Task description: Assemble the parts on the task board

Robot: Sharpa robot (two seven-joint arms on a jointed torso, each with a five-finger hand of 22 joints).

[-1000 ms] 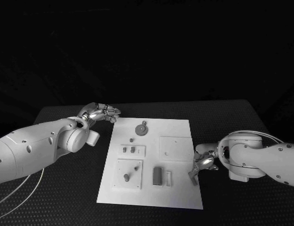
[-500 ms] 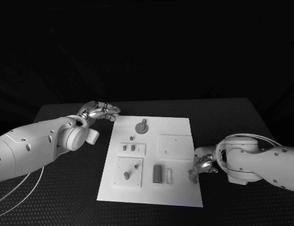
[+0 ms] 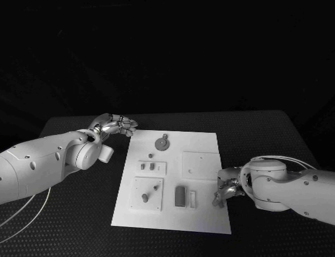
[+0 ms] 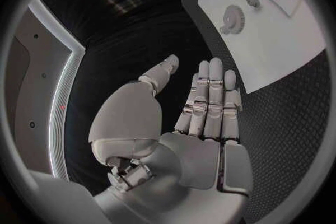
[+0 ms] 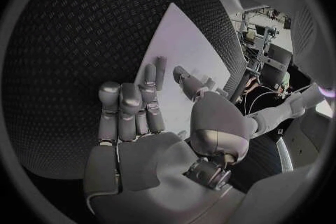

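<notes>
Both hands are at opposite edges of the task board, neither holding a part.

Head view: the task board (image 3: 202, 147) lies mid-table, carrying a gear-shaped part (image 3: 161, 144) near its far left corner, two small pegs (image 3: 147, 167) below it, and an oblong block (image 3: 179, 197) toward the near edge. The left hand (image 3: 114, 126) hovers off the far left corner; the right hand (image 3: 228, 188) sits at the board's right edge, likely poised to grasp the small dark cylinder at its fingertips.
Left wrist view: the left hand (image 4: 199, 109) has straight, empty fingers, the gear (image 4: 229, 15) beyond them.
Right wrist view: the right hand (image 5: 150, 106) is loosely spread, empty, fingertips over the board's edge (image 5: 168, 31).
</notes>
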